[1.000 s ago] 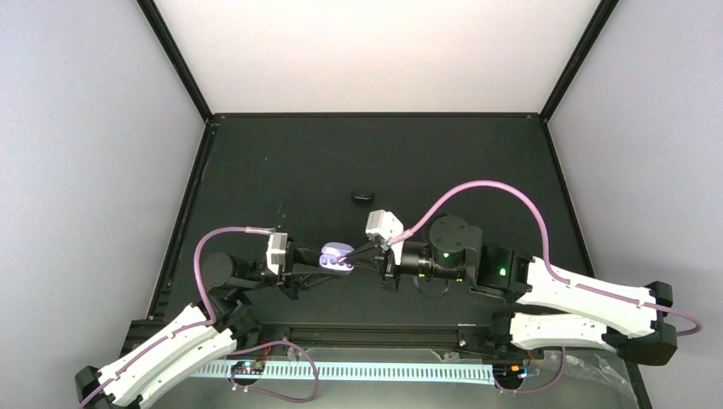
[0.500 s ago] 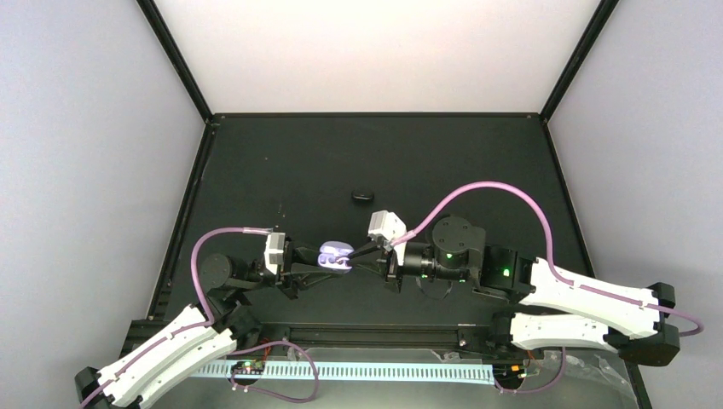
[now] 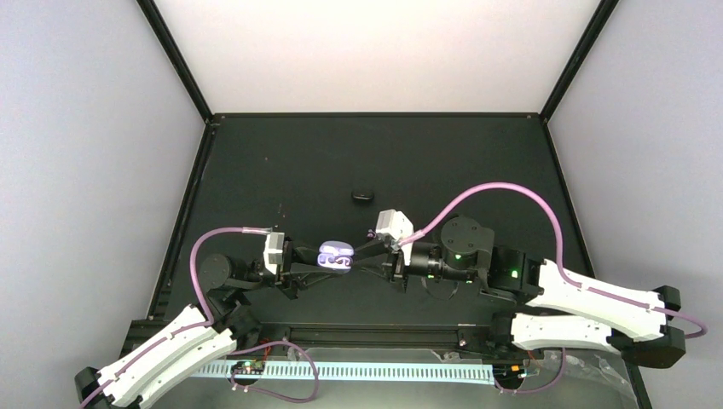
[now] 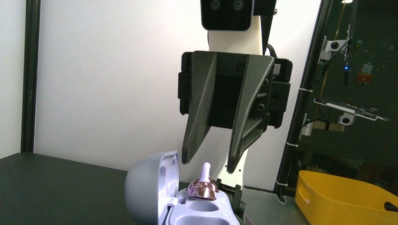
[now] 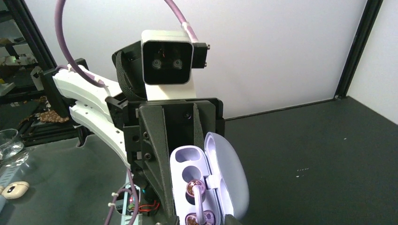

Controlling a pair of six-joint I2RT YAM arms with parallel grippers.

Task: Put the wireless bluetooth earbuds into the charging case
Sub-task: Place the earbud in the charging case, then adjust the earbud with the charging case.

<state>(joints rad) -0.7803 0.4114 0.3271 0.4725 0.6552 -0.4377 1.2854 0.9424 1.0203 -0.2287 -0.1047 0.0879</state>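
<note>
Centrally, charging case (image 3: 335,256) over black table (image 3: 298,162); pale walls (image 3: 85,170) surround.

**Black table, pale walls**

I see a matte black table (image 3: 281,170) boxed in by a bright white back wall (image 3: 375,51) and grey side walls (image 3: 77,170), with black posts (image 3: 175,60) at the far corners. Beyond the table, my left wrist view shows a yellow bin (image 4: 338,197) below a dim shelf (image 4: 349,108).

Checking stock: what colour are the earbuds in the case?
Purple-pink earbuds, clearest in right wrist view.
</note>
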